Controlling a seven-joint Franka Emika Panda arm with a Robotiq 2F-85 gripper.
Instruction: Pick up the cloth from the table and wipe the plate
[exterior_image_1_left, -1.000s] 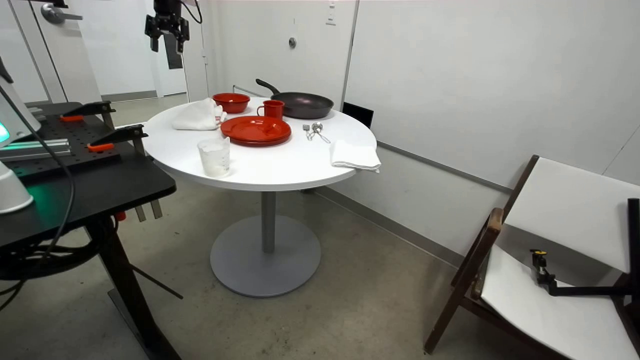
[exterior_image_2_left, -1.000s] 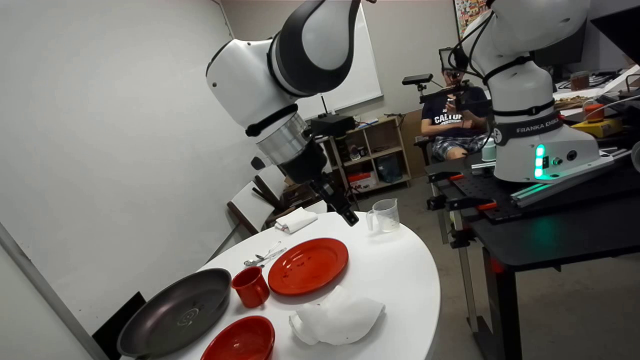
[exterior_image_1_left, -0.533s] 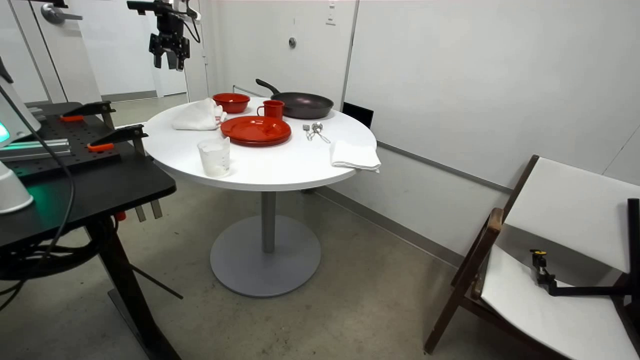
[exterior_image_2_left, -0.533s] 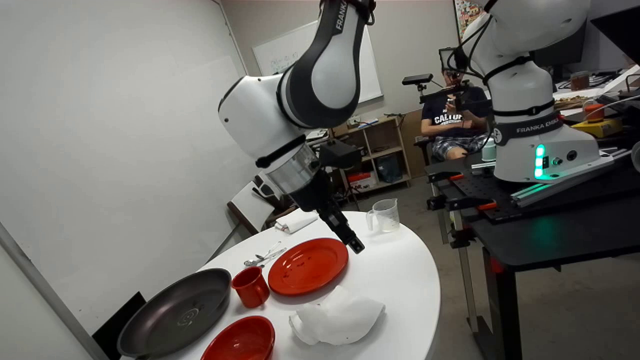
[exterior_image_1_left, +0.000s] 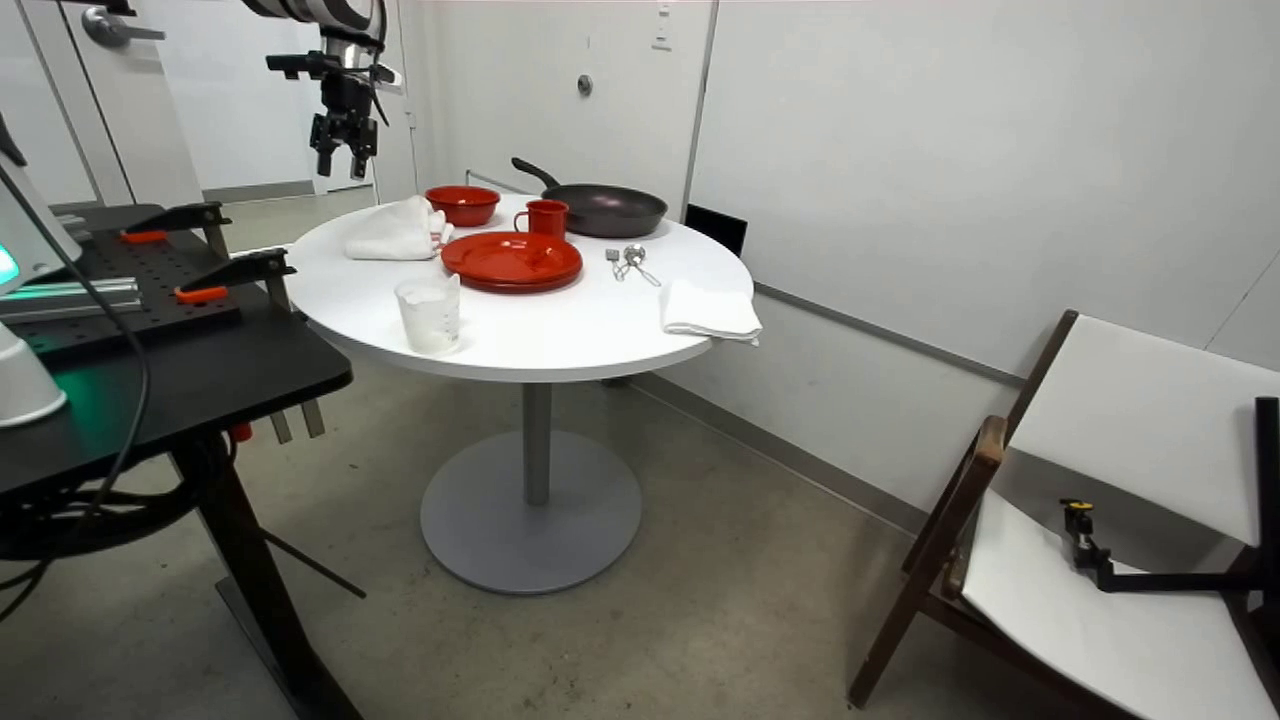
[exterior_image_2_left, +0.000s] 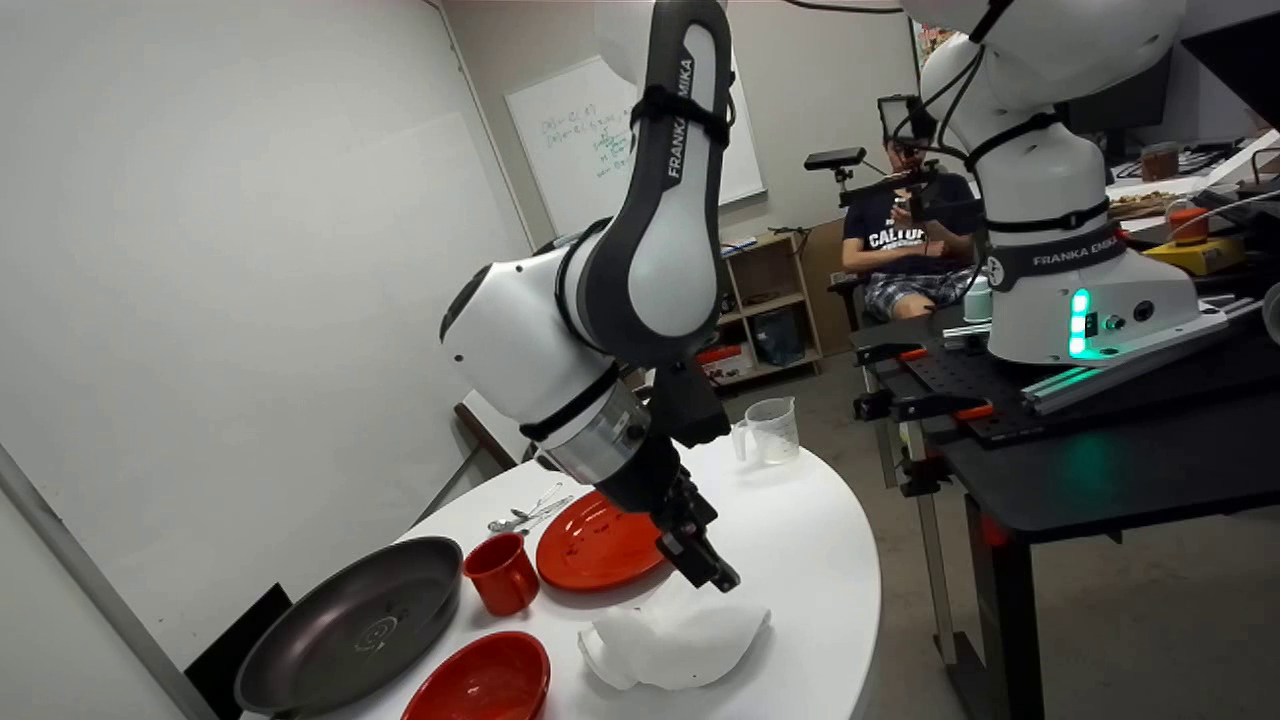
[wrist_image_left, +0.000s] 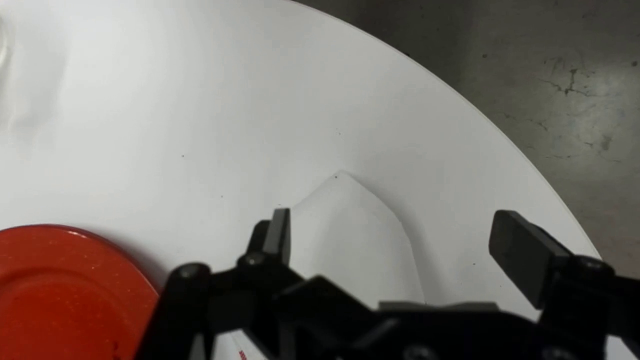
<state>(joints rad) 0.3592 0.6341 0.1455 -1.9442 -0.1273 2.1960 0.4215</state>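
Observation:
The cloth (exterior_image_1_left: 395, 234), white and loosely folded, lies on the round white table (exterior_image_1_left: 570, 335) beside the plate in both exterior views. Flat and bright red, the plate (exterior_image_2_left: 595, 550) carries some dark specks; part of it shows at the lower left of the wrist view (wrist_image_left: 65, 310). My gripper (exterior_image_1_left: 342, 170) points down above the cloth, apart from it. In the wrist view my gripper (wrist_image_left: 392, 220) is wide open with nothing held, and the pointed end of the cloth (wrist_image_left: 355, 240) shows between and beyond the fingers. The gripper body hides the rest of it.
A red bowl (exterior_image_2_left: 485, 680), a red mug (exterior_image_2_left: 503, 575) and a black pan (exterior_image_2_left: 350, 625) stand near the cloth and plate. A clear measuring jug (exterior_image_1_left: 430, 315), some cutlery (exterior_image_1_left: 630, 262) and another white cloth (exterior_image_1_left: 710, 312) at the rim are also on the table.
My gripper has come down and, in an exterior view, moved past the plate to above the cloth. The arm now covers part of the plate there. The objects on the table have not moved.

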